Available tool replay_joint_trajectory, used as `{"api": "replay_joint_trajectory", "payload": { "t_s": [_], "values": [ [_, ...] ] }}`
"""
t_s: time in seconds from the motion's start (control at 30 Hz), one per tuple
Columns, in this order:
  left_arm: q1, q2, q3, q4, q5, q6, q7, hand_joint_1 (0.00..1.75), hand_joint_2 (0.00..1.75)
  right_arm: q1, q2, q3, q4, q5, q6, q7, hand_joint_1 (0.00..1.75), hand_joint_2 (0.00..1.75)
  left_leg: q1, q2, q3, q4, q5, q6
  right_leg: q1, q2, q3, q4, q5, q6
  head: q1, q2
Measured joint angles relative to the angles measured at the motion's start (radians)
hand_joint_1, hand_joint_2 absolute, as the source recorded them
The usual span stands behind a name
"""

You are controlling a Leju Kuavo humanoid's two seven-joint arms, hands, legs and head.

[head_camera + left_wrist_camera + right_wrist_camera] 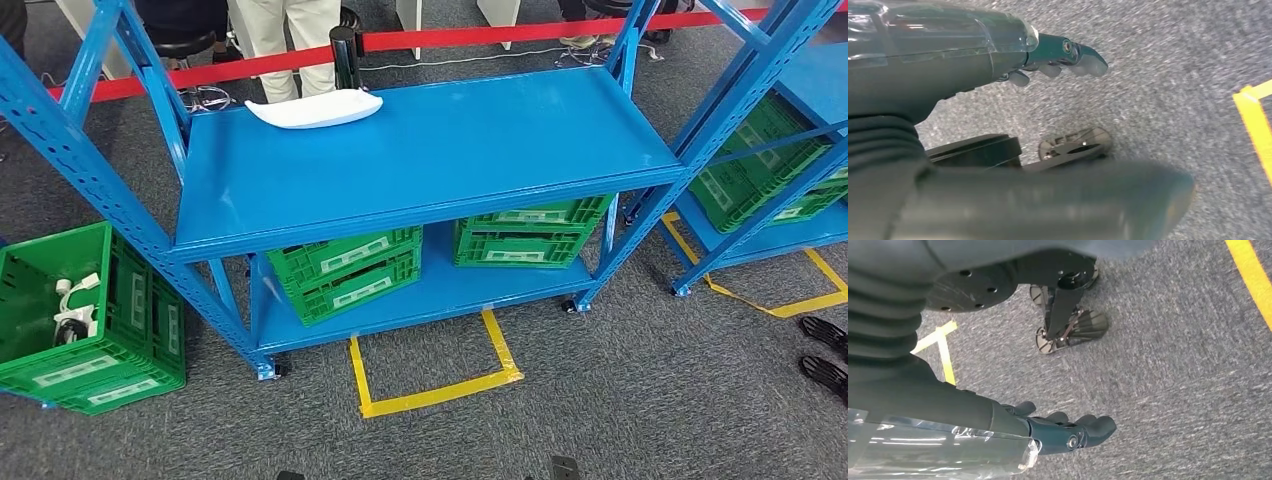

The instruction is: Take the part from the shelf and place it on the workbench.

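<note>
White part [315, 108] on shelf [430, 150], far from both empty, loosely spread hands [1058, 57] [1068, 432]

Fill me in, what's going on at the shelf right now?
Nothing is being handled yet. The white part lies untouched at the back left of the blue shelf's top deck. The left hand and right hand hang over the grey carpet, holding nothing. People stand behind the red barrier.

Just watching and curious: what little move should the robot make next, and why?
Probably raise an arm toward the white part lying at the far left of the blue shelf, since both the left hand and right hand hang empty over the carpet.
</note>
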Motion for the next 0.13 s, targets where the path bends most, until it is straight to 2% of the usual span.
{"api": "replay_joint_trajectory", "payload": {
  "t_s": [0.13],
  "values": [
    [0.000,0.000,0.000,0.000,-0.010,0.009,0.044,0.00,1.75,0.000,0.000,0.011,0.000,0.009,-0.021,0.043,0.00,1.75,-0.002,0.000,0.000,0.000,-0.001,0.002,-0.002,0.000,0.001,-0.002,0.000,0.012,0.000,0.000]
  ]
}}
